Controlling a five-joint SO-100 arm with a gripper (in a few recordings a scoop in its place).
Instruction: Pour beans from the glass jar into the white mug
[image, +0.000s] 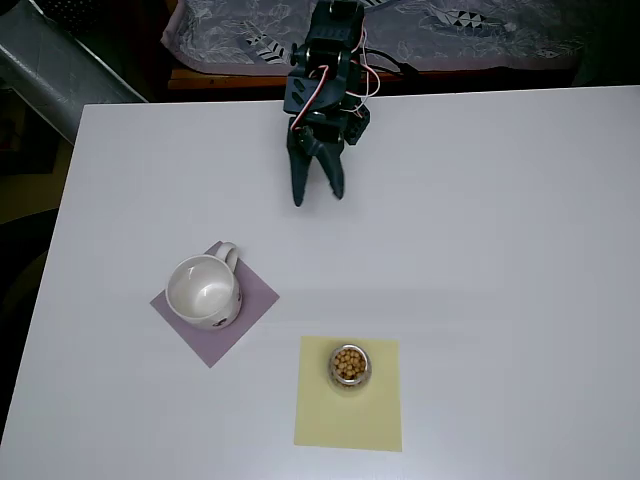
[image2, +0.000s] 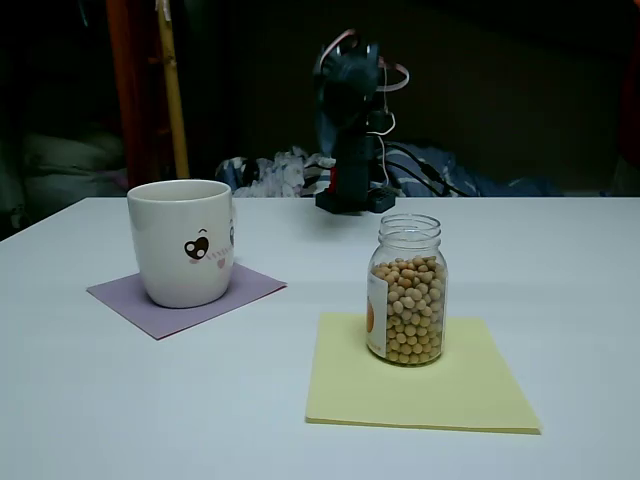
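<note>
Jar full, mug empty, nothing poured yet.
Claw (image: 318, 195) wide open, empty, near desk's (image: 500, 250) far edge. Glass jar (image2: 407, 290) of beans (image2: 410, 305) on yellow mat (image2: 420, 385) near front edge, white mug (image2: 182, 240) on purple mat (image2: 170, 305). Jar stiff, slick, breakable; grip mid-body.

This looks like a room in a home. A plain white bench (image: 480, 260) stands in a dark room. Behind it lies a cloth (image: 430, 35) with a lacy flower pattern, the kind put on house furniture. In the fixed view, a wooden post (image2: 130, 90) and a yellow stick (image2: 172, 80) stand at the back left, and crumpled cloth (image2: 285, 170) lies behind the bench. The mug (image2: 184, 240) has a cute smiling face drawn on it, like a cup from a family kitchen.
</note>
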